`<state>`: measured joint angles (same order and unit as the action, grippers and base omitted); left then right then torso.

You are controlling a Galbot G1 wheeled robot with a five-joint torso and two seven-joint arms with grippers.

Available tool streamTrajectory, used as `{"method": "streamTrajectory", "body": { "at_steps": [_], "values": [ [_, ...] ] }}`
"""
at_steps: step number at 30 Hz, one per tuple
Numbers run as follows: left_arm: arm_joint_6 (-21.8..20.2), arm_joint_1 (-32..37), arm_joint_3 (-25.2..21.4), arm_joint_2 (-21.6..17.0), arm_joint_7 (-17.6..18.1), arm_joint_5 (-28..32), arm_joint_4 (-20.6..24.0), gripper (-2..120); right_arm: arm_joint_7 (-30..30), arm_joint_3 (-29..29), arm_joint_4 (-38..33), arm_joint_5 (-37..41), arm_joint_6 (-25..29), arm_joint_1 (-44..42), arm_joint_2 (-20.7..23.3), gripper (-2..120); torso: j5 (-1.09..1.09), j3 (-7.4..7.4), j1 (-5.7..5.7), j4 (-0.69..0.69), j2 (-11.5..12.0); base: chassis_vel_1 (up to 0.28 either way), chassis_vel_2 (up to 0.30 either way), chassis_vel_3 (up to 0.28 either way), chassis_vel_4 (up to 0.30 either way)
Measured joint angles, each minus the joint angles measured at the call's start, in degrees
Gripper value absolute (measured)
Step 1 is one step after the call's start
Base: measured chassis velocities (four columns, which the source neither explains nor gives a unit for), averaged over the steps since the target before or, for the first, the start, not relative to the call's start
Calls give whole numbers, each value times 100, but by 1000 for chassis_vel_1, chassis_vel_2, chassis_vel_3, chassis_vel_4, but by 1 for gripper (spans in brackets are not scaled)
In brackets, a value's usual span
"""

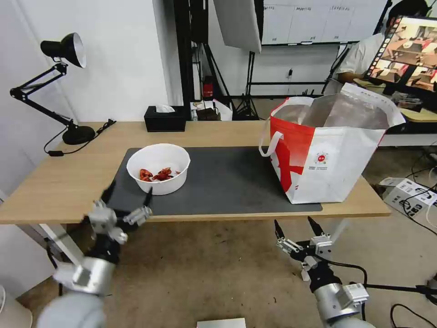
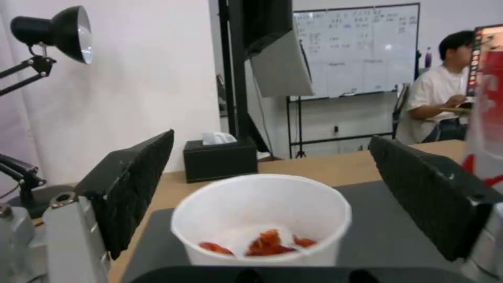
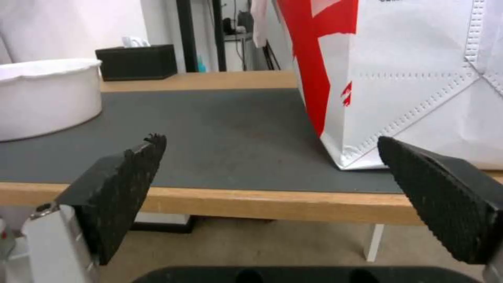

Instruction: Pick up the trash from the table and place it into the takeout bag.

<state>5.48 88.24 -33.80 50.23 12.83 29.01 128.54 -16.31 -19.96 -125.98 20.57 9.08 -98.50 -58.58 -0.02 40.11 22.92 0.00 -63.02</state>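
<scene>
Both arms end in rounded grey wrist housings with silver metal brackets and visible screws, the left gripper and right gripper each carrying two tapered black fingers with ridged, textured pads, and a black cable trails from the right wrist.

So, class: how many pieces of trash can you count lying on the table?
1: the white bowl with red scraps, on the dark mat near the table's left end. Anything inside the takeout bag is hidden.
</scene>
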Motion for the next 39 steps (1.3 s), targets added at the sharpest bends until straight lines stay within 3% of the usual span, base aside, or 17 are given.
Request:
{"method": "streamTrajectory", "body": {
  "at_steps": [2, 3, 5, 10, 12, 16, 20, 28, 34, 39],
  "values": [
    [-325, -564, 151, -515, 311, 681, -221, 100, 0, 0, -1, 1, 0, 1, 1, 100, 0, 0, 0, -1, 0, 0, 0, 0, 0],
    [-325, -564, 151, -515, 311, 681, -221, 100, 0, 0, -1, 1, 0, 1, 1, 100, 0, 0, 0, -1, 0, 0, 0, 0, 0],
    [-654, -912, 211, -963, 482, 1308, -473, 100, -1, -2, -1, 2, 0, 2, 2, 100, 0, 1, 0, -4, 1, 0, 0, 0, 0],
    [-1183, -1151, 149, -1455, 550, 2043, -826, 100, 0, -2, -2, 3, 0, 3, 3, 100, 1, 0, 0, 3, 1, 0, 0, 0, 0],
    [-1713, -1772, 479, -1745, 668, 2760, -1162, 100, 1, -3, -3, 5, 1, 3, 3, 100, 1, 0, 0, 1, 1, 0, 0, 0, 0],
    [-2029, -2249, 734, -1809, 728, 3068, -1429, 100, 1, -2, -3, 6, 1, 3, 3, 100, 0, 1, 1, -2, 1, 0, 0, 0, 0],
    [-2748, -3035, 1101, -1765, 709, 3827, -1867, 100, 2, -2, -5, 7, 2, 3, 4, 100, 0, 0, 0, -1, 0, 0, 0, 0, 0],
    [-3454, -3846, 1544, -1804, 618, 4492, -2546, 100, 2, -2, -7, 7, 3, 3, 4, 100, 2, 0, 0, 0, 0, 0, 0, 0, 0],
    [-3730, -4615, 2045, -1728, 780, 5106, -3131, 100, 2, -2, -8, 7, 3, 3, 4, 100, 1, 0, 0, -1, 0, 0, 0, 0, 0],
    [-3842, -4819, 2168, -1655, 793, 5346, -3234, 100, 2, -2, -8, 7, 4, 3, 4, 100, 3, 0, 0, 0, 0, 0, 0, 0, 0]
  ]
}}
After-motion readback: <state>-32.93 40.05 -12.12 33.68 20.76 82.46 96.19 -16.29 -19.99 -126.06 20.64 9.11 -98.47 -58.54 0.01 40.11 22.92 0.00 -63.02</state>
